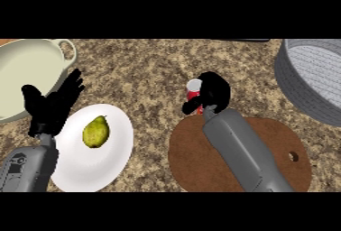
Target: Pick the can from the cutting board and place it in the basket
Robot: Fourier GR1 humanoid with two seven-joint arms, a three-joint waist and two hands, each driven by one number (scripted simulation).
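A small red can [194, 90] with a silver top shows just past the far edge of the round brown cutting board [279, 149]. My right hand [213, 92] is curled round the can and hides most of it. Its grey forearm runs back across the board. The grey ribbed basket [310, 81] stands at the far right, apart from the hand. My left hand [50, 106] rests open with fingers up at the left.
A white plate [113, 149] with a green pear [95, 131] lies beside the left hand. A cream pot [26, 67] with a handle sits at the back left. Speckled stone counter lies between the can and the basket.
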